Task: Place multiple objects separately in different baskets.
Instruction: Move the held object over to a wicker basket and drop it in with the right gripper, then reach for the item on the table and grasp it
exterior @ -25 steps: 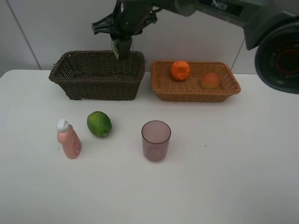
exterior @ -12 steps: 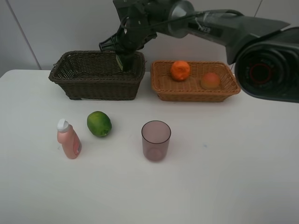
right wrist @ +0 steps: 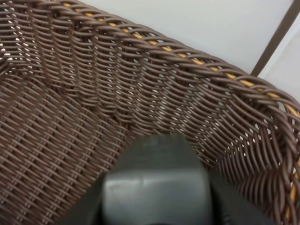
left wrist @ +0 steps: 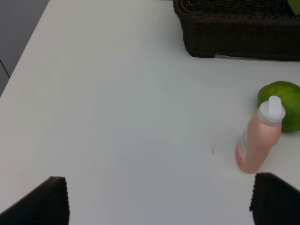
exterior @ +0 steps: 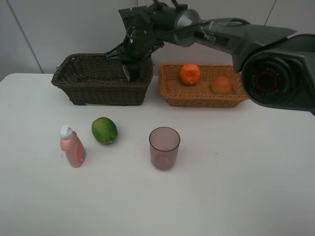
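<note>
Tan basket (exterior: 206,100): orange (exterior: 190,74), peach (exterior: 222,85) in; right claw (exterior: 130,68) gripping dark green bottle (exterior: 127,73) inside brown basket (exterior: 98,93), left claw (left wrist: 161,199) wide; pink bottle (exterior: 73,150), green fruit (exterior: 104,130), cup (exterior: 164,147) unsorted.

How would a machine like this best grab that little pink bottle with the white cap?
Take the pink bottle by its wider body, just below the white cap. It stands upright, so a sideways grasp fits; the narrow cap offers little hold. Probably come from the side away from the green fruit, which sits close by. The open left gripper has it in view.
</note>
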Robot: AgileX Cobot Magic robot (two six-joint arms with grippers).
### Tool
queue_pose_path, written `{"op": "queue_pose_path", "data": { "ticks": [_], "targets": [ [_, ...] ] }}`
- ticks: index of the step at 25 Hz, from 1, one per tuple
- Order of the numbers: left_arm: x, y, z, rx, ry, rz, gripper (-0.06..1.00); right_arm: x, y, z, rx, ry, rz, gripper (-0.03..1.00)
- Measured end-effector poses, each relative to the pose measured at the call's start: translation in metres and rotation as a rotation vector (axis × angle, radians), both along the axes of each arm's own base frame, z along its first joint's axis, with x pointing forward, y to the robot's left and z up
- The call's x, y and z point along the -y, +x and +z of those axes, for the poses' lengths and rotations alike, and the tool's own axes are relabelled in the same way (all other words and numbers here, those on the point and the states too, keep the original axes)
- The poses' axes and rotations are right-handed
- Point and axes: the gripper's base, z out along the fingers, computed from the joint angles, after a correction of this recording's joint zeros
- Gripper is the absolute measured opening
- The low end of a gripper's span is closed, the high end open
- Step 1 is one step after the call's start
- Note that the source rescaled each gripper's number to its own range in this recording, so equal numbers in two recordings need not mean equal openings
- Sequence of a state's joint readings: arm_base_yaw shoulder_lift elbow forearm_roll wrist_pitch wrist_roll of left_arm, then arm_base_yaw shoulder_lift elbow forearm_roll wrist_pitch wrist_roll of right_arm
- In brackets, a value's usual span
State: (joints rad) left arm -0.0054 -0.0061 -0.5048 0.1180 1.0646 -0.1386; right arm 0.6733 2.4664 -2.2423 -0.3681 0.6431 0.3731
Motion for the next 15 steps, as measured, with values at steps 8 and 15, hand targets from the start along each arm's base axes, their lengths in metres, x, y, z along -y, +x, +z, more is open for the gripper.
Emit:
{"op": "queue_pose_path", "data": {
  "ticks": [8, 15],
  "targets": [
    [0.0000, 0.0000, 0.0000, 0.000, 0.000, 0.000, 1.00, -0.0002, 0.0001, 0.0019, 0.007, 0.004, 0.003, 0.85],
    [0.0000, 0.0000, 0.0000, 0.000, 0.000, 0.000, 1.00, 0.0002, -0.0001, 0.0015, 0.003, 0.000, 0.001, 0.88]
  ]
}}
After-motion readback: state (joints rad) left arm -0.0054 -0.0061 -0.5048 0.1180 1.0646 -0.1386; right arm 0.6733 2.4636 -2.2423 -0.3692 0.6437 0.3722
